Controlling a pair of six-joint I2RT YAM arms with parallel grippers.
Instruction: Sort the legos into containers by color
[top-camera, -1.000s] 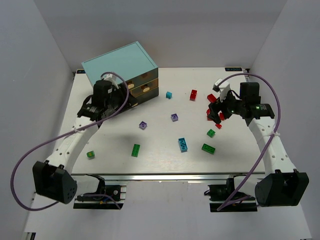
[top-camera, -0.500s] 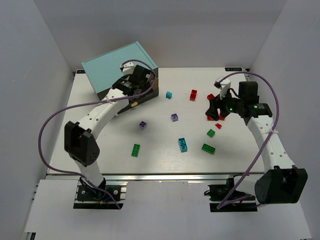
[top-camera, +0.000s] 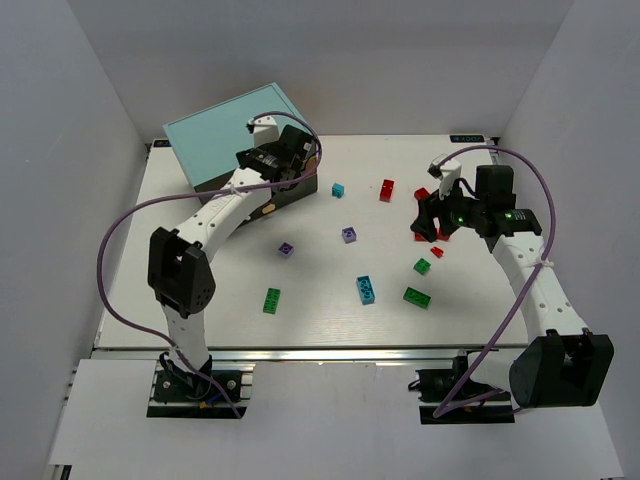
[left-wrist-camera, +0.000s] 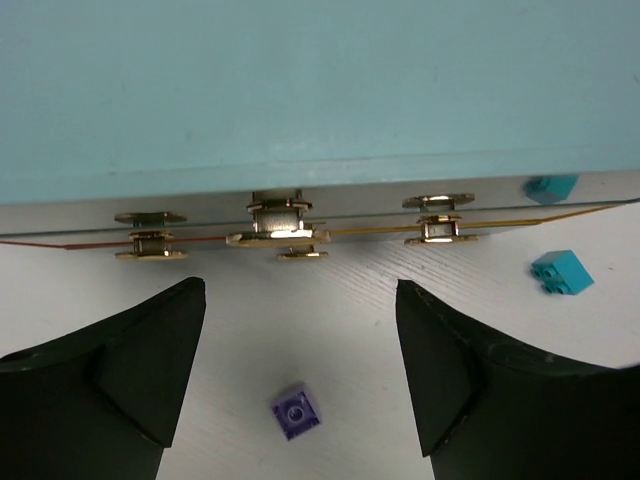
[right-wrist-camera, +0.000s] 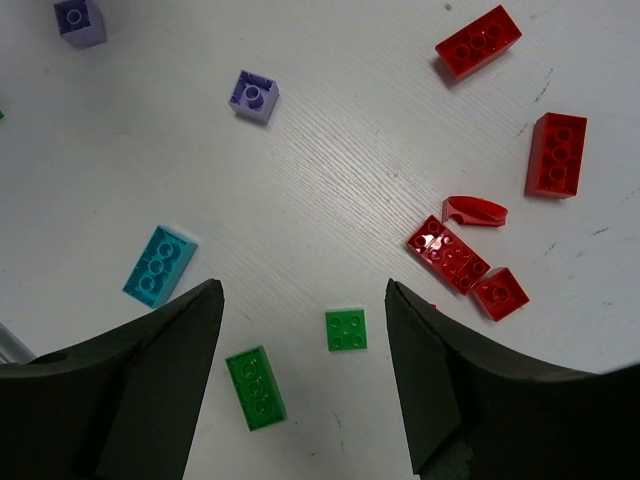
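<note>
The light-teal cabinet (top-camera: 225, 130) stands at the far left corner of the surface (top-camera: 330, 325). The left jaws hang just in front of it, spread wide with nothing between them. In the left wrist view the cream knobs of the drawers (left-wrist-camera: 277, 237) show edge-on below the teal top; whether any drawer is pulled out I cannot tell. A purple brick (left-wrist-camera: 297, 411) lies on the surface below the gap, and a small cyan brick (left-wrist-camera: 560, 272) lies further toward the right edge.

The right jaws hover near the right edge, also open and empty, beside a cluster of red bricks (right-wrist-camera: 447, 254). A square green brick (right-wrist-camera: 346, 329) lies under their gap, with a long green brick (right-wrist-camera: 256, 387) and a long cyan brick (right-wrist-camera: 159, 265) close by. Another green brick (top-camera: 271, 299) lies toward the near edge, left of the middle.
</note>
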